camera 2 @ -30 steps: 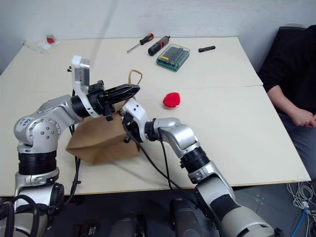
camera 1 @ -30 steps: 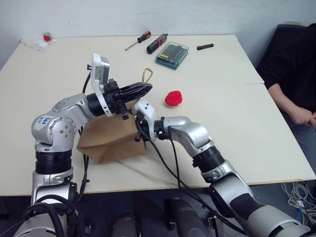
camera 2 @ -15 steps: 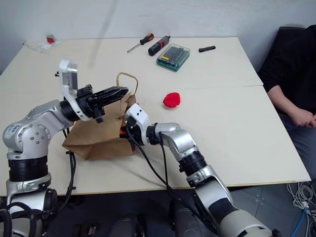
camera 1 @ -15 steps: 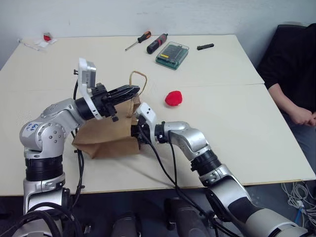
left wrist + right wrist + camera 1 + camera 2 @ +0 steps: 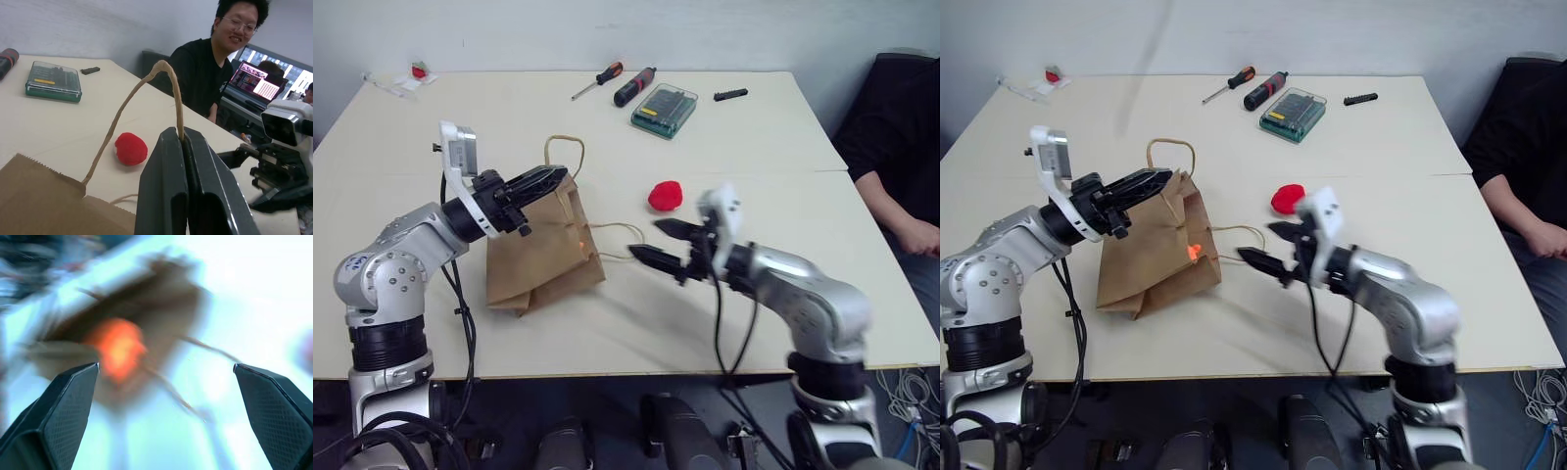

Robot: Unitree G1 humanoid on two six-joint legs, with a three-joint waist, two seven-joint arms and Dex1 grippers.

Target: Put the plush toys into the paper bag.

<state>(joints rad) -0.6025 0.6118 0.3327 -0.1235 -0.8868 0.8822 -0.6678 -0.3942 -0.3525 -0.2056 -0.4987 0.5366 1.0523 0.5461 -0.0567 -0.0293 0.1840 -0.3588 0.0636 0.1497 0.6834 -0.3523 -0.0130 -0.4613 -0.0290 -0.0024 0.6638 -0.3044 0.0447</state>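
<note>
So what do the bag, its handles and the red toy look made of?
Paper bag: matte brown kraft paper, creased. Handle: thin tan cord, seemingly twisted paper. Red toy: soft, fuzzy plush, probably fabric.

Beyond both grippers on the table [image 5: 783, 137]: a screwdriver [image 5: 597, 78], a dark tool handle [image 5: 634, 86], a green bit case [image 5: 664, 110]. A person [image 5: 901, 176] sits off to the right gripper's side.

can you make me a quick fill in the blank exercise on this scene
1. The left gripper is shut on the paper bag's ____.
2. The orange plush toy sits in the bag's ____.
3. The red plush toy lies on the ____, outside the bag.
4. The right gripper's fingers are ____ and hold nothing.

Missing words: handle; mouth; table; open
</note>
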